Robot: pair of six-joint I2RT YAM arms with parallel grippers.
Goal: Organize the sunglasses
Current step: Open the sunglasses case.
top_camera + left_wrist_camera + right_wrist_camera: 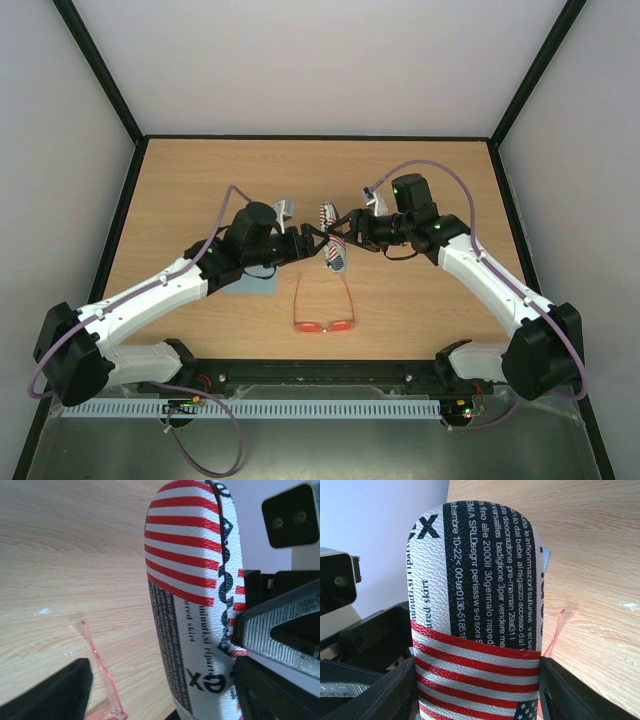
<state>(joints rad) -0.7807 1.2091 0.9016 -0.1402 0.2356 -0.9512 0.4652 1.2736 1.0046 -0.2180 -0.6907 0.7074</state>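
One sunglasses pair lies unfolded (thin, red).

Italian small print, "2000il 30gennaio", on the flag-patterned case

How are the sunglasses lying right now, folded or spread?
Spread: the sunglasses lie on the table with both temple arms extended away from the lenses, outside the case.

From the right wrist, the case hides all but a sliver of the sunglasses.
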